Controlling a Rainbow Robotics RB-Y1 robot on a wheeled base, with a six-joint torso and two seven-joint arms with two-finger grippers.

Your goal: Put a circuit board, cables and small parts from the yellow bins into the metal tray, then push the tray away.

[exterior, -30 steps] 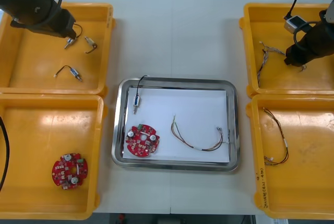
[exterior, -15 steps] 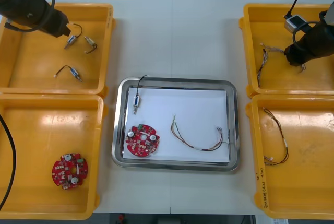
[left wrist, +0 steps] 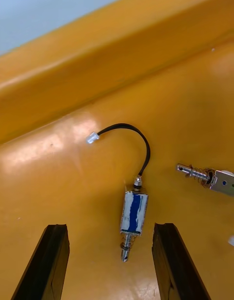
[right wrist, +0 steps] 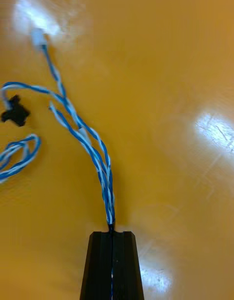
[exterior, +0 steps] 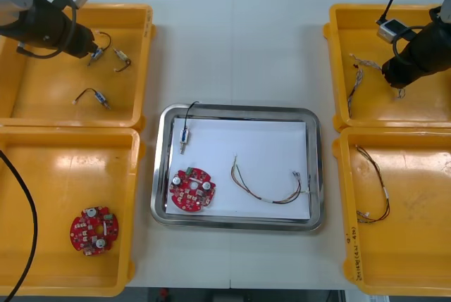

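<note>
**Left gripper** [left wrist: 111, 227]: positioned over the far-left yellow bin [exterior: 42, 98], diagonally beyond the far left corner of the metal tray [exterior: 239, 110]. Fingers spread apart, gripping nothing. A small metal part [left wrist: 133, 213] lies on the bin floor between the fingertips, touching neither. Its long axis runs nearly parallel to the fingers. The thin pin end points back toward the gripper; the black cable [left wrist: 146, 146] end points away and curls over to a white plug [left wrist: 91, 138].

**Right gripper** [right wrist: 112, 234]: positioned over the far-right yellow bin [exterior: 423, 105], diagonally beyond the tray's far right corner. Fingers pressed together on the twisted blue and white cable [right wrist: 103, 171]. The cable leaves the fingertips in line with them, then bends aside toward its white end.
</note>
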